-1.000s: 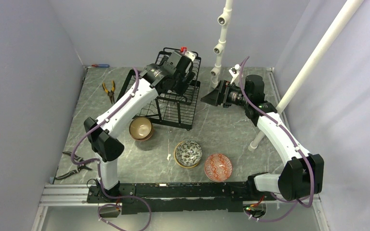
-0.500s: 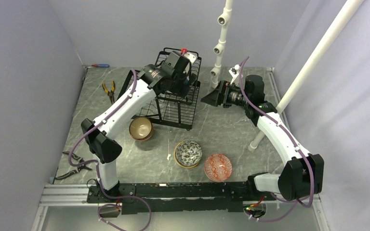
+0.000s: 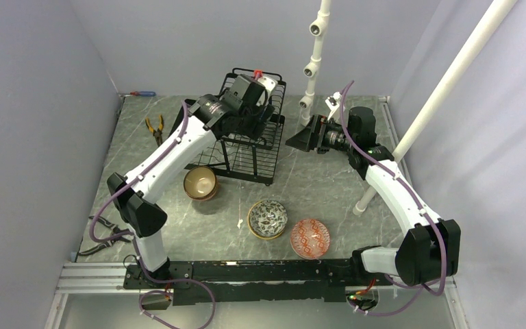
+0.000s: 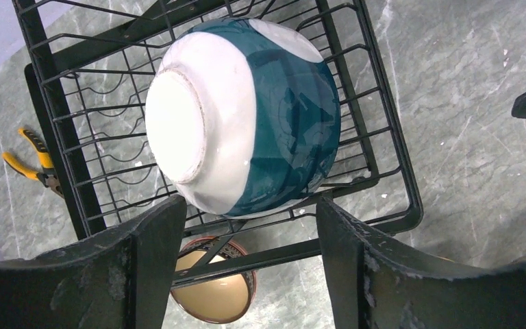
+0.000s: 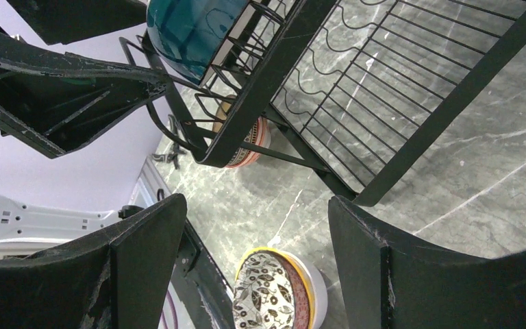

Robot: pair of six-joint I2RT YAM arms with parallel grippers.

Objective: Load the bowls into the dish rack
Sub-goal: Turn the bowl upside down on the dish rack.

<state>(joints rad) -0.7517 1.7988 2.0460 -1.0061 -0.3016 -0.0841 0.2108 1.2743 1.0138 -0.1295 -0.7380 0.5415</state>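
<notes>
A teal-and-white bowl [image 4: 246, 116] lies on its side in the raised basket tier of the black dish rack [image 4: 377, 130], its white foot facing my left wrist camera. My left gripper [image 4: 250, 233] hangs open just short of it, not touching it. In front of the rack a brown bowl [image 4: 212, 295] sits on the table [image 3: 200, 182]. A stack of patterned bowls [image 3: 268, 218] and a red-patterned bowl [image 3: 310, 237] stand near the front. My right gripper [image 3: 300, 139] is open and empty beside the dish rack [image 3: 246, 140].
Orange-handled pliers [image 3: 155, 128] lie left of the rack. A white pipe stand [image 3: 313, 62] rises just right of it, and a slanted white pipe [image 3: 438, 96] crosses behind my right arm. Dark-handled pliers [image 3: 106, 236] lie by the left base.
My left arm's elbow has swung left and its wrist has drawn slightly back over the rack's upper tier. The right arm and the bowls on the table have not moved.
</notes>
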